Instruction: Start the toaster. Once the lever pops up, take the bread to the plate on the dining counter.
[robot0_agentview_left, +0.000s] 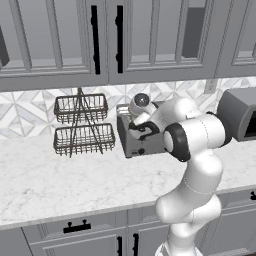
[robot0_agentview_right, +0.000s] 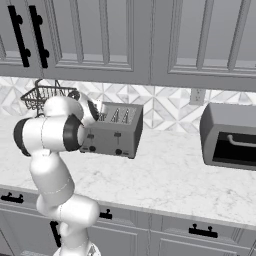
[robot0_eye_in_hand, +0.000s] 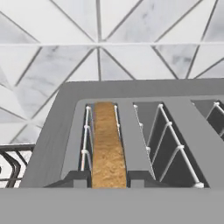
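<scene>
Marble worktop (robot0_agentview_right: 170, 180) is carrying the grey toaster (robot0_agentview_right: 116, 132) against the tiled wall, beside a wire basket rack (robot0_agentview_left: 82, 125). Bread (robot0_eye_in_hand: 107, 148) is sitting upright in the leftmost slot. Claw has a finger on each side of it; its grip cannot be judged.

The white arm rises from its base, elbow bent high, forearm reaching forward. The gripper (robot0_agentview_left: 134, 126) hangs low at the wrist end; its finger spacing cannot be told.
</scene>
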